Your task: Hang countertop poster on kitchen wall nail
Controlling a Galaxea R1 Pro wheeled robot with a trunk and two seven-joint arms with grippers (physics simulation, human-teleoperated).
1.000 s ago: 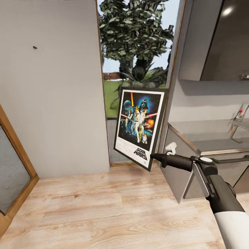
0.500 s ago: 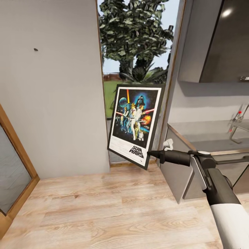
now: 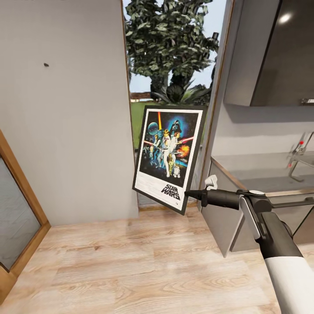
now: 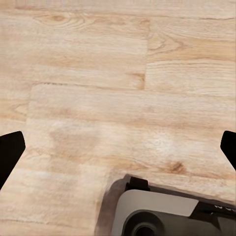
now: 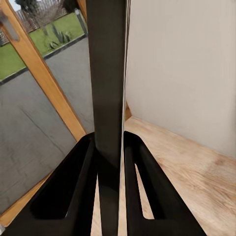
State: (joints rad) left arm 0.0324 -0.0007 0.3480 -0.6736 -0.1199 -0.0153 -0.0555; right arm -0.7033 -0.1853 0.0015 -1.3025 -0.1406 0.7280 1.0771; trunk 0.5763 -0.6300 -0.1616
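Poster (image 3: 169, 155) — "STAR WARS" lettering — in right jaws (image 3: 188, 195).

We see light wood floor (image 3: 131, 261), wood-framed glass door (image 3: 17, 205), doorway with tree (image 3: 170, 48) and lawn (image 3: 137, 122) outside, dark wall cabinet (image 3: 279, 52), chrome tap (image 3: 298, 159).

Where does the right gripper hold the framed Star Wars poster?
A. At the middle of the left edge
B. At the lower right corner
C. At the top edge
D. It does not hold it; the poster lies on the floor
B: in the head view the right gripper meets the black-framed, white-bordered Star Wars poster at its lower right corner, and the wrist view shows the jaws clamped on the thin frame edge.
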